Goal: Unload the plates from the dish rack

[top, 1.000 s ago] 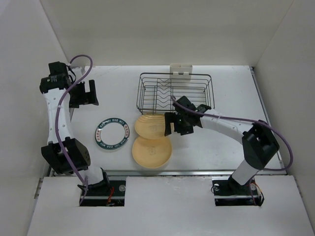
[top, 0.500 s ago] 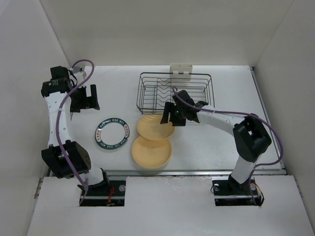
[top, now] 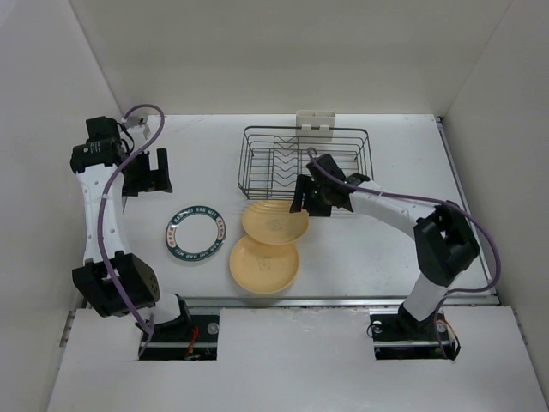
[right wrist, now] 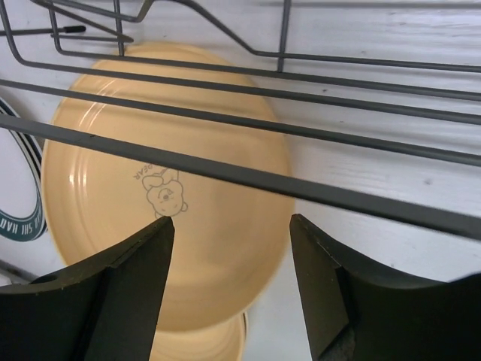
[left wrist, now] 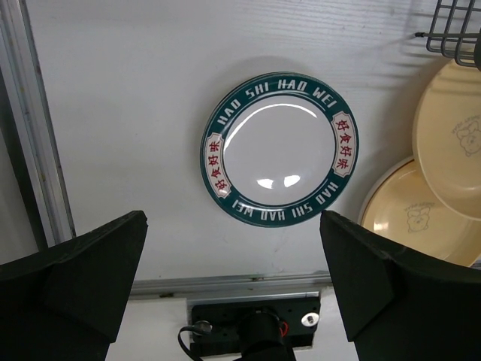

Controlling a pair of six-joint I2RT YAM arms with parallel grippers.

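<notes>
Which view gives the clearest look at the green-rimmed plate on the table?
Left wrist: the green-rimmed plate lies whole and close, its rim lettering readable. The top external view shows it whole but small; the right wrist view catches only a sliver at the frame's left edge.

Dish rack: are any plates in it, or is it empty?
Looks empty: the top view shows only bare wire dividers inside the dish rack. Three plates lie outside it on the table.

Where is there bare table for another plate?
Bare table: right of the lower yellow plate, and between the left gripper and the dish rack. Crowded: in front of the rack, where the upper yellow plate overlaps the lower one beside the right gripper.
</notes>
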